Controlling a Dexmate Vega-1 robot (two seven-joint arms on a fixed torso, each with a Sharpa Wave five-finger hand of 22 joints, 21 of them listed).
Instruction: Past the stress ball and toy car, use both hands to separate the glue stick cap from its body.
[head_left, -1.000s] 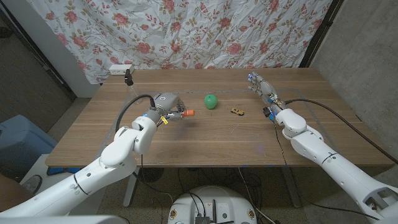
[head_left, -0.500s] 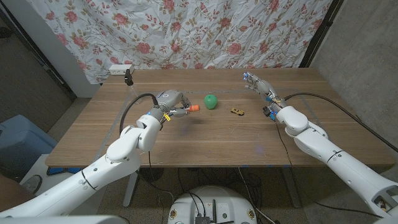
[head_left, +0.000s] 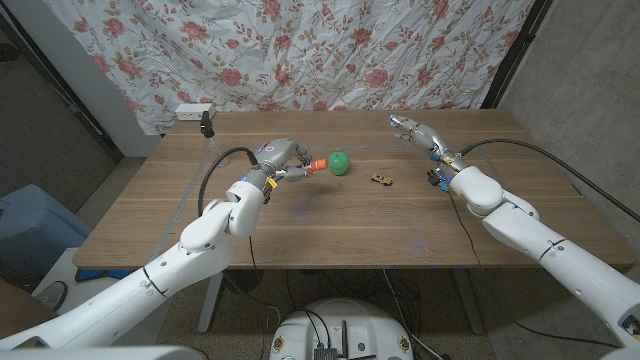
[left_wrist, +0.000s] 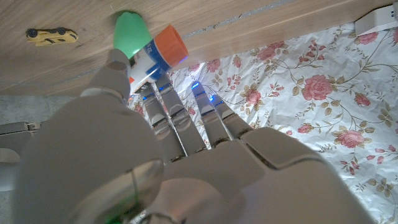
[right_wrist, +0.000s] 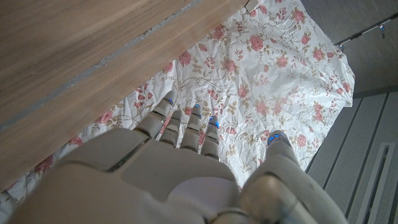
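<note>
Left of frame centre in the head view, the left hand pinches the glue stick clear of the table, orange cap pointing toward the ball just beside it. The left wrist view shows the body held between thumb and fingers, with the cap end left bare. The car lies right of the ball. The right hand, upper right of centre, holds nothing, fingers spread.

The step in hand appears to be bringing the two hands together. To do it well, the operator should keep the left grip on the body only (never on the cap), bring the right hand across above the car and ball, close it on the cap alone, then pull straight along the stick's axis. An off-axis pull could twist the stick out of the pinch.
</note>
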